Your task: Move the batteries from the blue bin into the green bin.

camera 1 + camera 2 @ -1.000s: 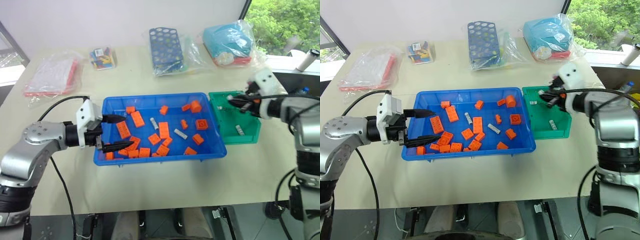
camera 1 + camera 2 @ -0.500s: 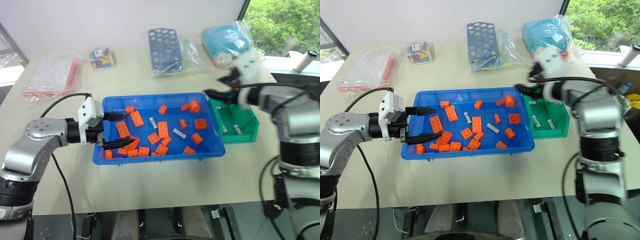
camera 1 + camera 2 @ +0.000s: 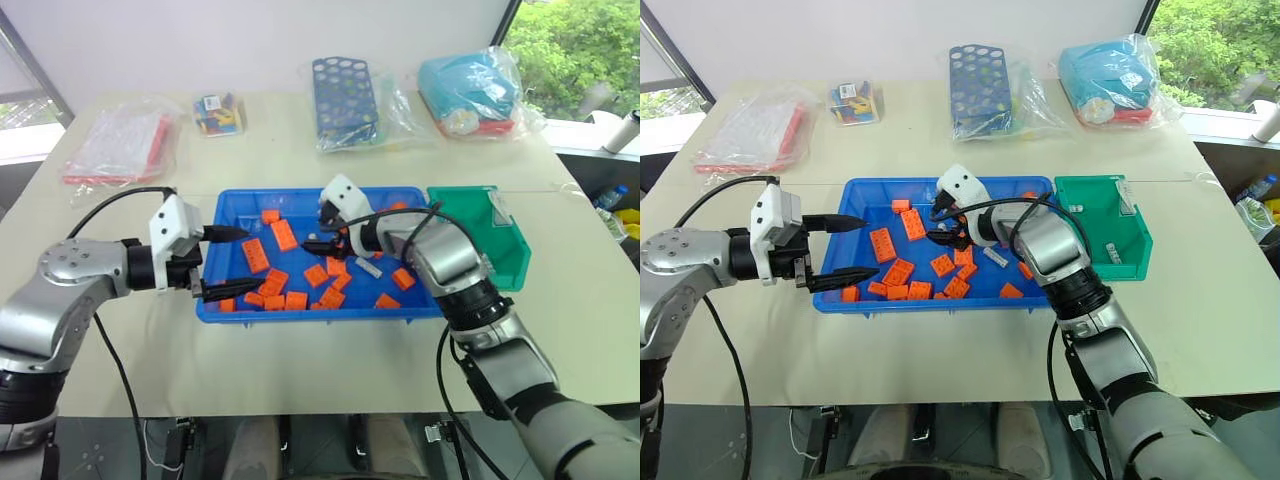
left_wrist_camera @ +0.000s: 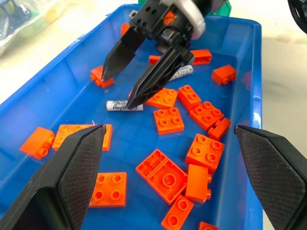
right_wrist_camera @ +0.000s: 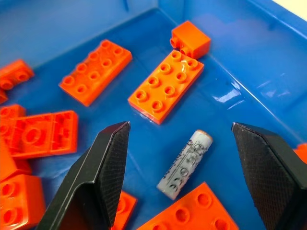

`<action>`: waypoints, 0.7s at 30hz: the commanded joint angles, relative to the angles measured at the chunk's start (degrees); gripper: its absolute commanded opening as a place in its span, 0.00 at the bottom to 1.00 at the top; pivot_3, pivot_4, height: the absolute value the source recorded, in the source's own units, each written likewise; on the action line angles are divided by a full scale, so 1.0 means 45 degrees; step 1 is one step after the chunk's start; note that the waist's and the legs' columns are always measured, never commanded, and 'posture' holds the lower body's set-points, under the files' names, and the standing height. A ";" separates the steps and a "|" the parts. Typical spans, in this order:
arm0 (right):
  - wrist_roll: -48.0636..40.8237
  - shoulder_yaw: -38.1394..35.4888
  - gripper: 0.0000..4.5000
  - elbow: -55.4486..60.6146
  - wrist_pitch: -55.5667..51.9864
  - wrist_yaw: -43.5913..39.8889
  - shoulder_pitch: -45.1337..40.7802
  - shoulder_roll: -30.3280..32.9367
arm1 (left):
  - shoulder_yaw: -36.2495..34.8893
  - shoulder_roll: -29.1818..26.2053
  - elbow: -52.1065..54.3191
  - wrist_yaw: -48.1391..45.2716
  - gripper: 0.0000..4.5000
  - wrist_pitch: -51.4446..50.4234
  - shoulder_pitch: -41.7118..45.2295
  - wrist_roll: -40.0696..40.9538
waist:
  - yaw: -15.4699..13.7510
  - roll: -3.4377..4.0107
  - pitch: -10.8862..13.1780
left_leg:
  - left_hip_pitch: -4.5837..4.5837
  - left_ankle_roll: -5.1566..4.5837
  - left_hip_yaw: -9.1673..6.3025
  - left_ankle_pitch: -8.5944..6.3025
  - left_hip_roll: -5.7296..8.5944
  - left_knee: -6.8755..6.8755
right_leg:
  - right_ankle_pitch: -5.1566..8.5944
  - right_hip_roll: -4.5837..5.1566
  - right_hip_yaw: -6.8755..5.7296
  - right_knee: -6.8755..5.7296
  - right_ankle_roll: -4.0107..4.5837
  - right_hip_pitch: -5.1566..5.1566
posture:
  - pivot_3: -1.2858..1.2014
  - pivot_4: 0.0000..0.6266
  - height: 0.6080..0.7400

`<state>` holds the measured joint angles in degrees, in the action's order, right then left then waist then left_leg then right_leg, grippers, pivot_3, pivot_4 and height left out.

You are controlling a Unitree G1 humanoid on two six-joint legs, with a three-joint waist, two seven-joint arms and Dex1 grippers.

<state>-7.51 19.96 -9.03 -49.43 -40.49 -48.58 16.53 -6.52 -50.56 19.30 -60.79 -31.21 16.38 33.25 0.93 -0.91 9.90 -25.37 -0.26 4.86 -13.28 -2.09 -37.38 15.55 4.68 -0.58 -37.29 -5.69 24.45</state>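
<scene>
Batteries remain in the blue bin (image 3: 225,310), so the job is mid-cycle: another pick-up is in hand.

Left gripper (image 3: 232,262) sits at the bin's 9 o'clock edge, fingers spread wide and empty, poised over orange bricks (image 3: 256,256) at that end.

Centre of bin: right gripper (image 3: 944,225) reaches in from the 3 o'clock side, pointing down toward 9 o'clock, fingers apart, nothing held. The right wrist view shows one battery (image 5: 185,164) lying flat on the blue floor between the two fingers, apart from both, with a long brick just beside it at 12 o'clock and another brick touching or nearly touching its near end. A second battery (image 3: 368,267) lies further toward 3 o'clock among the bricks.

Green bin (image 3: 515,255) stands against the blue bin's 3 o'clock wall; at least one battery (image 3: 1112,257) is already inside.

Next move, as I judge it: lower, straddle the battery across its width, close without catching the neighbouring bricks, then lift and carry toward 3 o'clock to the green bin.
</scene>
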 commanded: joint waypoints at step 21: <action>-0.1073 -0.2927 0.02 0.1870 -0.1565 -0.0237 -0.0503 0.1081 | -0.0010 0.0288 -0.0002 -0.0085 1.00 0.0111 0.0563 -0.0005 | -0.0087 -0.0001 0.0000 | 0.0000 0.0001 -0.0002 0.0001 -0.0002 -0.0007 | -0.0001 0.0000 -0.0001 -0.0015 -0.0002 0.0002 | 0.52 0.24 0.98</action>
<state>-10.29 13.20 -5.06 -53.43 -42.18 -48.44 18.73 -6.78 -49.33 19.08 -60.81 -31.90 17.96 33.19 0.54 -0.91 9.90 -25.37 -0.25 4.87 -13.28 -2.09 -37.43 15.54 4.69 -0.58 -37.35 -5.70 24.45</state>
